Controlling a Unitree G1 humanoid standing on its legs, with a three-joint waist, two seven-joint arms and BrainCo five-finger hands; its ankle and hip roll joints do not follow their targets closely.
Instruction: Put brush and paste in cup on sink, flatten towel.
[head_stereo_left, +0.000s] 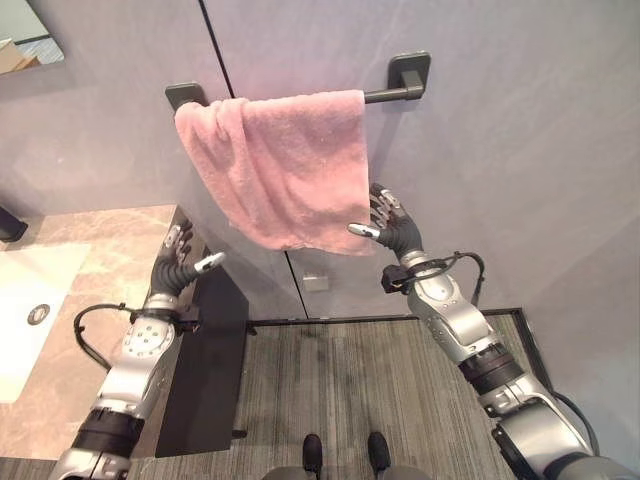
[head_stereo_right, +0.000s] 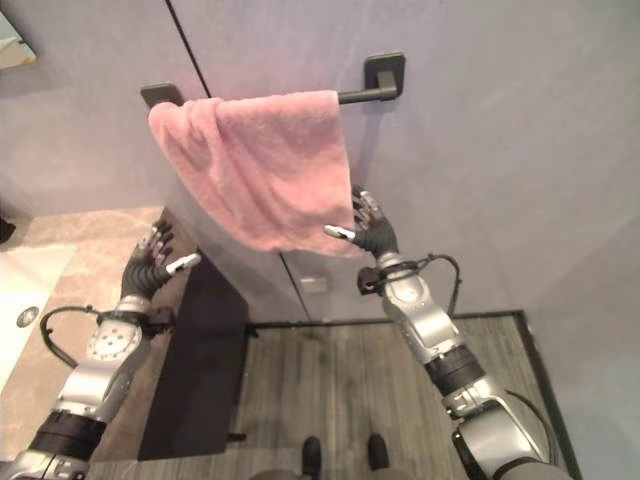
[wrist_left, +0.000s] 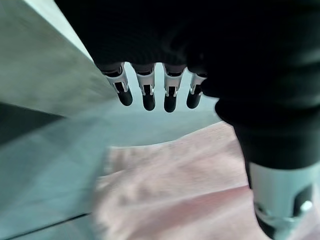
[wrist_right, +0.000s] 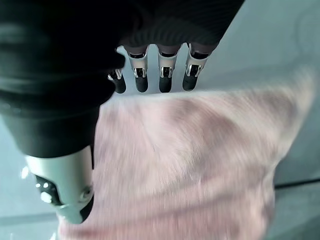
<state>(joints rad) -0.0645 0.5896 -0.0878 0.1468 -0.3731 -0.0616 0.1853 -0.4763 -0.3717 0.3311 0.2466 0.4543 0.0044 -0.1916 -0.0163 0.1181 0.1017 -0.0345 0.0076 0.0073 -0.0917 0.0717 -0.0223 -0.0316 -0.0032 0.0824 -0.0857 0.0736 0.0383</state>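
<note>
The pink towel (head_stereo_left: 280, 165) hangs over the dark wall rail (head_stereo_left: 395, 94) at about 12 o'clock, bunched toward the rail's left end with its lower edge slanting, so by my reading the flattening is not finished. The right hand (head_stereo_left: 388, 226) is at the towel's lower right corner, fingers loosely spread, gripping nothing; the left hand (head_stereo_left: 181, 262) is at 9 o'clock, below and apart from the towel, fingers likewise relaxed and empty. On the visible part of the sink counter (head_stereo_left: 110, 250) I cannot see a brush, paste or cup, so that step cannot be judged.
</note>
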